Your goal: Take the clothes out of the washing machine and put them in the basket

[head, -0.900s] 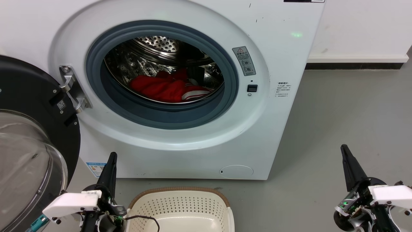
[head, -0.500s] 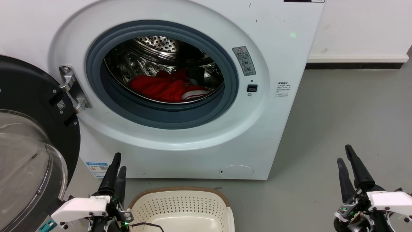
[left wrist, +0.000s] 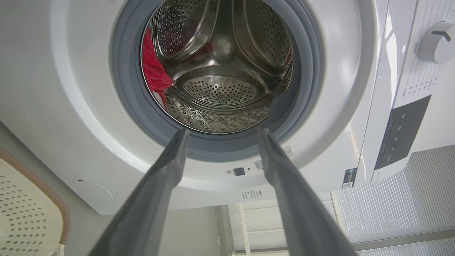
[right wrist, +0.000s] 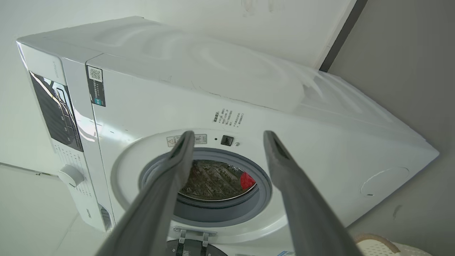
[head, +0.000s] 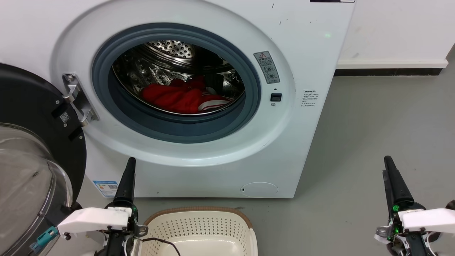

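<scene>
The white washing machine (head: 305,53) stands with its door swung wide to the left. Red clothes (head: 179,99) with a white-striped edge lie low in the steel drum, and show as a red patch in the left wrist view (left wrist: 153,73) and the right wrist view (right wrist: 247,180). The cream basket (head: 199,222) sits on the floor in front of the machine, between my arms. My left gripper (head: 130,162) points up at the machine's lower front, open and holding nothing (left wrist: 223,132). My right gripper (head: 388,160) is over the floor to the machine's right, also open with nothing between its fingers (right wrist: 229,134).
The black-rimmed glass door (head: 32,167) juts out at the left, close beside my left arm. Grey floor (head: 384,117) stretches right of the machine to a white wall with a dark skirting. The basket's brown rim (left wrist: 53,193) lies right of my left fingers.
Both grippers have rolled about their wrists and opened. The head view has shifted slightly. The clothes lie as before.
</scene>
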Motion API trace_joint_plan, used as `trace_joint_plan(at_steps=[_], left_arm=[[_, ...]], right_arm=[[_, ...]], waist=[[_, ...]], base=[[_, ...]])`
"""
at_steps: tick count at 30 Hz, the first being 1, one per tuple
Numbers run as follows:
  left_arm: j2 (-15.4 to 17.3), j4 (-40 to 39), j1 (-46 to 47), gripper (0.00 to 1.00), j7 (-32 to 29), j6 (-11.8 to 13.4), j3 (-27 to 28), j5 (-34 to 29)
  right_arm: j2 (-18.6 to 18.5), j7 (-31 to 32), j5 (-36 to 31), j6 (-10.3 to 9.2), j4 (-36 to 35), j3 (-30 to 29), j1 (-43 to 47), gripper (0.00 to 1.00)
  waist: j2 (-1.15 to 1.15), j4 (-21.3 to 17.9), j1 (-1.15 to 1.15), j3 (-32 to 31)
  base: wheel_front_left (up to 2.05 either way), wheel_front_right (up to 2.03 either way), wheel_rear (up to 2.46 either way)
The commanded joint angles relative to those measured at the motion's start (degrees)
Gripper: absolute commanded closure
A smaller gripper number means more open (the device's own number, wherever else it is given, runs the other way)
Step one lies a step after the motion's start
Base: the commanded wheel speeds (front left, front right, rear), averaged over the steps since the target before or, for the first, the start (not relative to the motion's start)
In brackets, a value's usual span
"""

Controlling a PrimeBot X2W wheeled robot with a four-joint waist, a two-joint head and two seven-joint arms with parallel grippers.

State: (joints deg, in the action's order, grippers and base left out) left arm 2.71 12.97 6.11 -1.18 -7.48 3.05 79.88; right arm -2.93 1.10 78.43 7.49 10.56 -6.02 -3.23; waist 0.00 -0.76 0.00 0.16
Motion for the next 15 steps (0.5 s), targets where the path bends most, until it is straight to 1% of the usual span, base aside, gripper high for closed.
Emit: trace_joint_plan(at_steps=[1, 12, 15], left_arm=[[0.15, -1.37, 1.81, 0.00, 0.70, -0.01, -0.30, -2.85], [0.17, -2.38, 2.41, 0.00, 3.21, 0.48, -2.53, -16.78], [0.17, -2.25, 2.49, 0.00, 3.83, 0.86, -3.36, -20.59]], right_arm=[[-0.07, -0.66, -3.77, 0.01, -1.93, -0.06, -0.62, 0.00], [-0.02, -3.17, -20.58, 0.01, -4.16, 1.95, 0.09, 0.00], [-0.02, -3.82, -24.08, 0.01, -4.23, 2.31, 0.30, 0.00]], waist=[[0.00, -0.08, 0.00, 0.00], [0.00, -0.58, 0.00, -0.05], [0.00, -0.64, 0.00, -0.05]], base=[[0.00, 0.00, 0.00], [0.00, 0.00, 0.00], [0.00, 0.00, 0.00]])
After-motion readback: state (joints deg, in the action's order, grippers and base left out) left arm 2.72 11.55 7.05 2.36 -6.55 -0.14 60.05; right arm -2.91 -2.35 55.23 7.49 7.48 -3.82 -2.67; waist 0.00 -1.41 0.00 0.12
